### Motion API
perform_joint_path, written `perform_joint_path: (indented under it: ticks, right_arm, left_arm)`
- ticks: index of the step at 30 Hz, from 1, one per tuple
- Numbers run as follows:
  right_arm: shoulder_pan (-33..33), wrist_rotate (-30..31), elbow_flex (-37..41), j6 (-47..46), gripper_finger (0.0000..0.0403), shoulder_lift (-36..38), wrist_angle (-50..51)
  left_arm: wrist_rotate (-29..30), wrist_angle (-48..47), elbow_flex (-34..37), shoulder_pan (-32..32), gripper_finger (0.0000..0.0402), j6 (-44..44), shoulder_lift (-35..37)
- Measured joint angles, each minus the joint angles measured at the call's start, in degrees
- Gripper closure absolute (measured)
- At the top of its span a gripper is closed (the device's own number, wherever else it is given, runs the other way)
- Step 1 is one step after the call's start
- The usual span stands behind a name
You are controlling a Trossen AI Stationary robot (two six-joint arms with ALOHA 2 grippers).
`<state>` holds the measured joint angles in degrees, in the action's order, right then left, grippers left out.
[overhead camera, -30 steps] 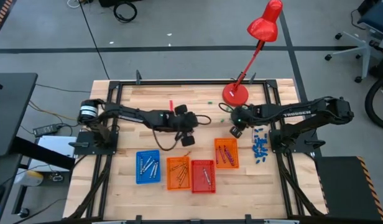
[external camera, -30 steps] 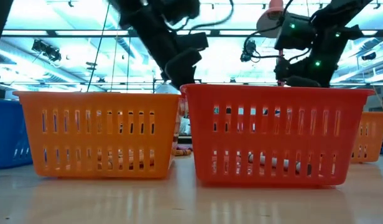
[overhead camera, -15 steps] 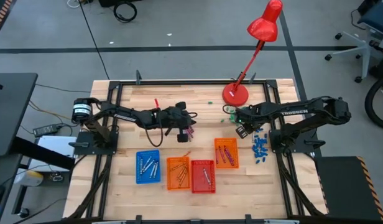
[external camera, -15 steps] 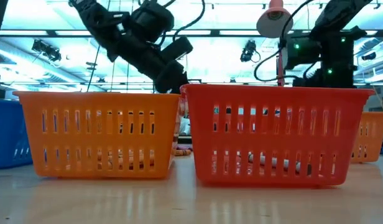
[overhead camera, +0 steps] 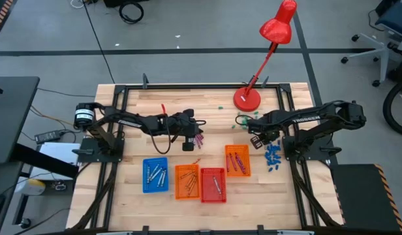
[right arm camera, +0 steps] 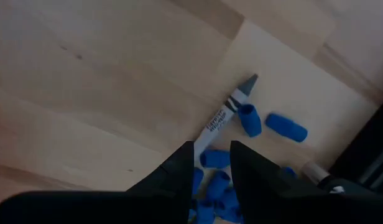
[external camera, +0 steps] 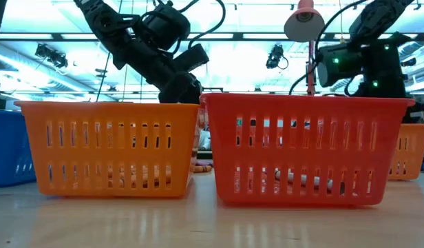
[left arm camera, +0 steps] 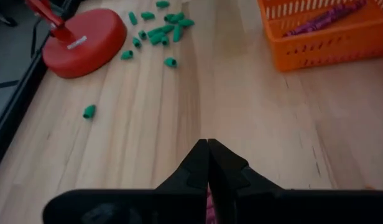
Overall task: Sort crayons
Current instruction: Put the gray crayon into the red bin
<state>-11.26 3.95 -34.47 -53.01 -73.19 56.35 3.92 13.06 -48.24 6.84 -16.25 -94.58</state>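
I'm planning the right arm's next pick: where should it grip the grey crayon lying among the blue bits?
Grip the grey crayon across its bare shaft toward the pointed tip, coming from above. It lies flat on the table; blue bits crowd its other end. The right gripper is open nearby.

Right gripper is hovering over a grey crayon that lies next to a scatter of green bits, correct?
One thing is off: the bits are blue, not green. The right wrist view shows the right gripper hovering over a grey crayon that lies next to a scatter of blue bits.
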Motion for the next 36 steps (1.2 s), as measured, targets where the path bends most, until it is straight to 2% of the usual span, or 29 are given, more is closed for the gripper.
perform_joint_path:
  ticks: [7,16,25,31,36]
  right_arm:
    - [-1.31,0.16,2.87,-0.98,0.0293,-0.22,-2.82]
    - [-1.88,-0.28,2.95,-1.22,0.0293,-0.37,-8.00]
    - [-1.95,-1.04,2.85,0.21,0.0293,-2.22,-10.05]
    - [-1.25,-1.05,2.59,3.66,0.0293,-5.04,-10.66]
    - [-0.39,-0.37,2.71,5.35,0.0306,-4.74,-10.99]
  left_arm:
    - [-4.68,-0.67,-0.01,-0.31,0.0395,0.35,1.30]
    - [-5.02,-7.90,0.18,-3.61,0.0395,1.98,1.37]
    - [-4.89,2.82,11.87,-4.64,0.0395,5.57,5.59]
    - [-5.13,9.78,19.19,-7.55,0.0395,7.19,12.64]
    - [-5.14,11.11,20.53,-9.57,0.0395,8.35,16.49]
